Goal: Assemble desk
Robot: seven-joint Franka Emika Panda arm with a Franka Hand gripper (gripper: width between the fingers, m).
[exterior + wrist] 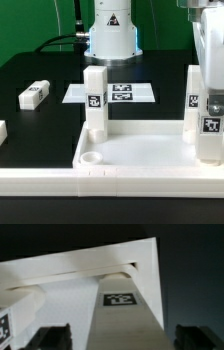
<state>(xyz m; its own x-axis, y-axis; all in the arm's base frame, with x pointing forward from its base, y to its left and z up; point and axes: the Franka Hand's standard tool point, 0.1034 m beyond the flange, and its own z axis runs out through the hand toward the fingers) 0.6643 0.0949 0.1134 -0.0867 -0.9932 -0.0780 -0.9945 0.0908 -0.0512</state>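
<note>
The tool (122, 338) stands open. In the wrist view its two dark fingers (52, 338) flank an upright leg (125, 308), with a gap on each side, so it holds nothing. The leg runs straight away from the tool, with its long axis vertical and in line with the tool's own reach. Its far end meets a corner of the white tabletop (60, 274). I cannot tell whether it is fully home in the socket.

In the exterior view the tabletop lies at the front of the black desk (40, 70), and this leg is at its far right side, under the tool. A second leg (192, 100) stands just beside it and farther back. A third leg (95, 100) stands upright toward the exterior view's left. A loose leg (35, 95) lies flat on the desk, well apart from the tabletop, and the marker board (120, 93) lies behind the tabletop.

The leg is centred between the fingers, so any next move probably goes along or around that vertical axis. Closing again would grip it squarely, and lifting straight up would clear it without knocking it sideways.
</note>
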